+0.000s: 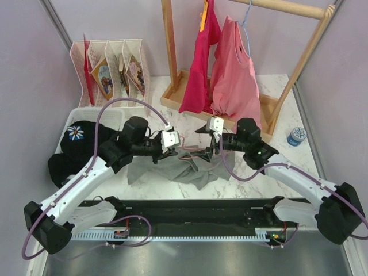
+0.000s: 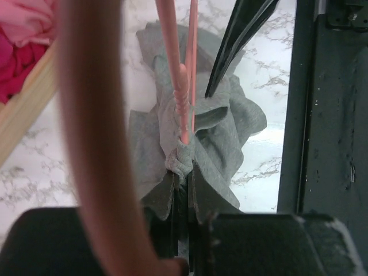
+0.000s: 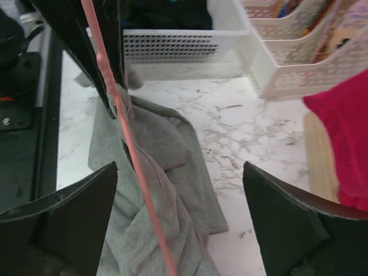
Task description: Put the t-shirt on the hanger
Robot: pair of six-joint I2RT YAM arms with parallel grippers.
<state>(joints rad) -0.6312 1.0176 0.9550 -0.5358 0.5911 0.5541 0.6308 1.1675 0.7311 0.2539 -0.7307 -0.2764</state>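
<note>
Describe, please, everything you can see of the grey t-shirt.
The grey t-shirt is plain, soft, cotton-looking cloth, crumpled in a heap on the marble table. One bunched fold is lifted and pinched in the shut left gripper, right at the end of the pink hanger, whose thin bars cross over the cloth. The right gripper hangs open over it, gripping nothing. No label or neckline can be made out.
</note>
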